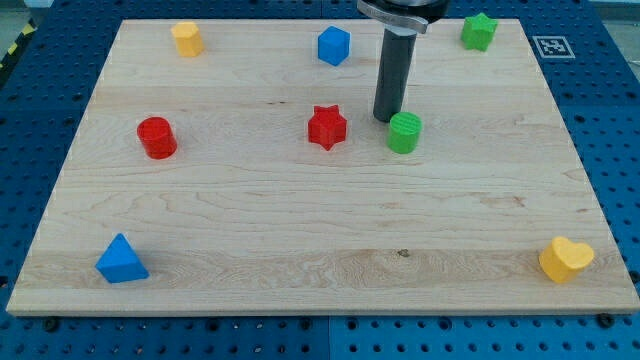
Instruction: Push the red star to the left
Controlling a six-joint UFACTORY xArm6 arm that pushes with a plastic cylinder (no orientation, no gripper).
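Wooden board [300,230] on a blue perforated bench [40,150], seen from the one camera. The dark rod descends from the view's top, and my tip [386,119] rests on the board just beside the green cylinder [404,132], at about 10 o'clock from it; whether the two touch cannot be told. The arm carries no pincer, so nothing opens, closes or is held: the rod ends bare.

The red star [327,127] lies near the board's centre, slightly toward the view's top. It sits at 9 o'clock from my tip, near it but clearly apart, with bare wood between them. The green cylinder lies at 3 o'clock from the star, also apart from it.

Remaining blocks, placed from the red star:
- red cylinder [157,137], at 9 o'clock, well apart, toward the view's left;
- blue cube-like block [334,45], at 12 o'clock, near the top edge;
- yellow block [187,39], at 10 o'clock, near the top edge, its shape not fully clear;
- green star [479,31], at 2 o'clock, in the top right corner;
- blue triangular block [121,260], at 8 o'clock, in the bottom left corner;
- yellow heart [566,259], at 4 o'clock, in the bottom right corner.

A black-and-white marker tag [552,46] lies on the bench just off the board's top right corner.
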